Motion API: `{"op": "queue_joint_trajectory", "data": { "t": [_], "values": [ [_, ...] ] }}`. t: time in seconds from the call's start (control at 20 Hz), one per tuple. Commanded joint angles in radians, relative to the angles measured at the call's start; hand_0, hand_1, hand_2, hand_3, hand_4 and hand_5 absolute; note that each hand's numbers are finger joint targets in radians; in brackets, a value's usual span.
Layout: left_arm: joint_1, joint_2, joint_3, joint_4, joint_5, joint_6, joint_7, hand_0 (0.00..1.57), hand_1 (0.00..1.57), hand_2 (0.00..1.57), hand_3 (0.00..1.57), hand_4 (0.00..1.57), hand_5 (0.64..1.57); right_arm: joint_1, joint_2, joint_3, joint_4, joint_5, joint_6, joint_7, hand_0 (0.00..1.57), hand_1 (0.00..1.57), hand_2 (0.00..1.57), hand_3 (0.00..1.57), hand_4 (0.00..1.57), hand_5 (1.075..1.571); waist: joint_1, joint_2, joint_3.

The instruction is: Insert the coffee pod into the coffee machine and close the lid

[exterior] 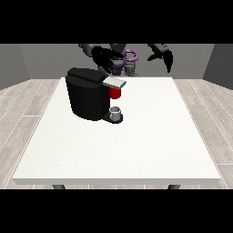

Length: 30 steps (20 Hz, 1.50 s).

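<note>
Fingers of the hand at the view's left (105, 58) hang relaxed behind the black boxy coffee machine (87, 94), clear of its grey lid (114, 82)

A coffee machine (89, 93) stands on the table's (136, 145) far left part, a cup (116, 113) under its spout.

A large white table (136, 150) fills the middle of the room, its top a pale, faintly speckled slab with a thin front edge, and two dark legs (58, 186) show beneath that edge at 7 and 5 o'clock. Light wood-look planks form the floor (22, 113), running out at 9 and 3 o'clock. Plain grey walls (50, 59) close the room at 12 o'clock, under even, soft light.
</note>
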Motion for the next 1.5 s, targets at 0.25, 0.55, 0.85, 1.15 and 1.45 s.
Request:
{"op": "queue_joint_trajectory", "data": {
  "t": [0.25, 0.55, 0.85, 1.15, 1.45],
  "values": [
    [-0.011, 0.052, 0.029, 0.056, 0.022, -0.038, -0.104, 0.0, 0.0, 0.0, 0.0, 0.36, 1.571, -0.137, 0.04, 0.07, 0.011, 0.1, -0.059, 0.023, 0.0, 0.0, 0.0, 0.0, 0.1, 1.571, 0.032, 0.054, -0.0007],
    [-0.062, 0.055, 0.018, 0.015, 0.058, -0.067, -0.02, 0.0, 0.0, 0.0, 0.0, 0.44, 1.571, -0.275, 0.009, 0.044, 0.069, 0.132, -0.076, 0.058, 0.0, 0.0, 0.0, 0.0, 0.26, 1.571, 0.11, 0.068, -0.0003],
    [-0.077, 0.051, 0.018, 0.033, 0.039, -0.035, -0.092, 0.0, 0.0, 0.0, 0.0, 0.42, 1.571, -0.321, 0.054, 0.051, 0.105, 0.151, -0.1, 0.029, 0.0, 0.0, 0.0, 0.0, 0.1, 1.571, 0.106, 0.114, -0.0004],
    [-0.088, 0.042, 0.002, 0.026, 0.046, -0.044, -0.099, 0.0, 0.0, 0.0, 0.0, 0.4, 1.571, -0.434, -0.014, 0.042, 0.157, 0.18, -0.057, 0.059, 0.0, 0.0, 0.0, 0.0, 0.0, 1.571, 0.143, 0.154, -0.0006],
    [-0.156, 0.064, 0.043, 0.064, 0.089, -0.055, -0.082, 0.0, 0.0, 0.0, 0.0, 0.25, 1.571, -0.487, 0.06, 0.071, 0.181, 0.216, -0.106, 0.064, 0.0, 0.0, 0.0, 0.0, 0.0, 1.571, 0.161, 0.18, -0.0007]
  ]
}}
